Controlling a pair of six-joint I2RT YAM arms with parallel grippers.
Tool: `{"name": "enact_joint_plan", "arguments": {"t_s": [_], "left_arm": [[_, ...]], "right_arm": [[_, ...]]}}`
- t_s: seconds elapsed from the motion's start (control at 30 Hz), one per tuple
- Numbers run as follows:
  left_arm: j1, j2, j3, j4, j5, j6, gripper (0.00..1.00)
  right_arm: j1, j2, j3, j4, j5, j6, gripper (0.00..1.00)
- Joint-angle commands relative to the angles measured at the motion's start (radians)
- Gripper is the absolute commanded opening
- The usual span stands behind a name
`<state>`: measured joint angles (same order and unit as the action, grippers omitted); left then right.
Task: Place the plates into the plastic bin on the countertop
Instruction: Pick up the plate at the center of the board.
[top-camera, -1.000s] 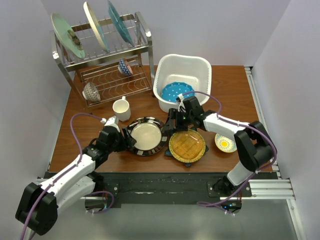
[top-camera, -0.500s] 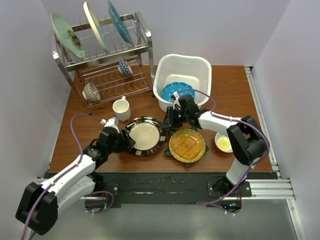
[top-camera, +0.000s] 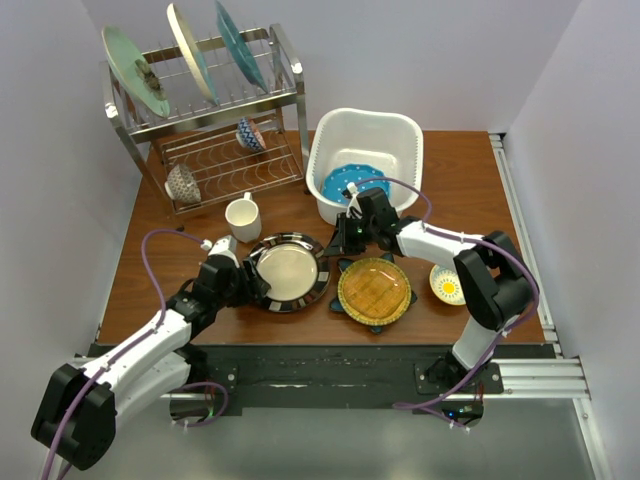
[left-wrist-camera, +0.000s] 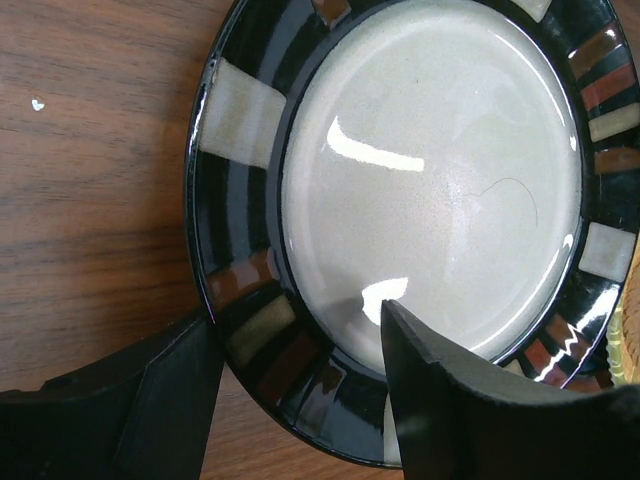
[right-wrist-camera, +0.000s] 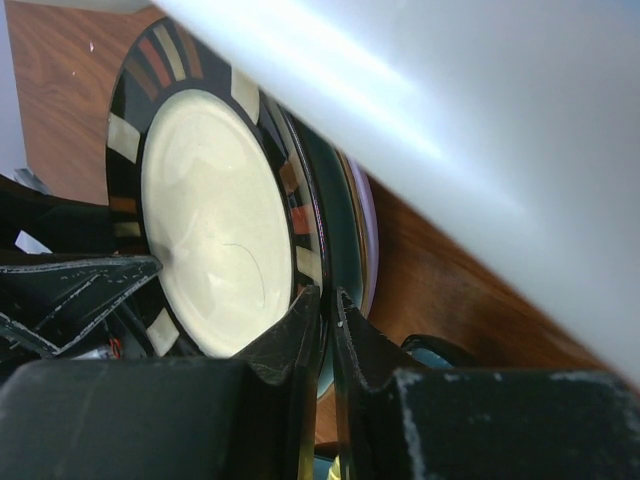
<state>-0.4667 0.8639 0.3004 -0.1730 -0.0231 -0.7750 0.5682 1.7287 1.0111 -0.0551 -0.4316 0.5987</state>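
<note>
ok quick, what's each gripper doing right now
left gripper: open, straddling the rim of the black-rimmed cream ceramic plate
right gripper: closed on that plate's opposite rim

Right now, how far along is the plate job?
Done: one blue dotted plate lies in the white bin. In hand: the right fingers pinch the black-rimmed plate at its rim, and the left fingers straddle the opposite rim, open. Left: that plate, the plates stacked under it, the amber plate and the blue plate beneath it, all on the table.
</note>
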Motion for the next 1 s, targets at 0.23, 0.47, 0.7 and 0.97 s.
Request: {"name": "enact_joint_plan", "arguments": {"t_s": [0.23,0.47,0.7,0.97], "left_arm": [[-0.003,0.004,-0.001,0.073,0.045,-0.004,0.65],[-0.003,0.012,-0.004,0.082,0.046,-0.001,0.65],[-0.003,0.029,-0.009,0.102,0.054,0.000,0.64],[-0.003,0.027,-0.006,0.099,0.061,0.003,0.64]], "right_arm": [[0.019,-0.147,-0.071,0.001,-0.121,0.061,0.10],[0.025,-0.267,-0.127,-0.057,-0.116,0.059,0.10],[0.025,-0.297,-0.198,-0.075,-0.096,0.049,0.13],[0.025,-0.264,-0.223,-0.051,-0.082,0.052,0.19]]}}
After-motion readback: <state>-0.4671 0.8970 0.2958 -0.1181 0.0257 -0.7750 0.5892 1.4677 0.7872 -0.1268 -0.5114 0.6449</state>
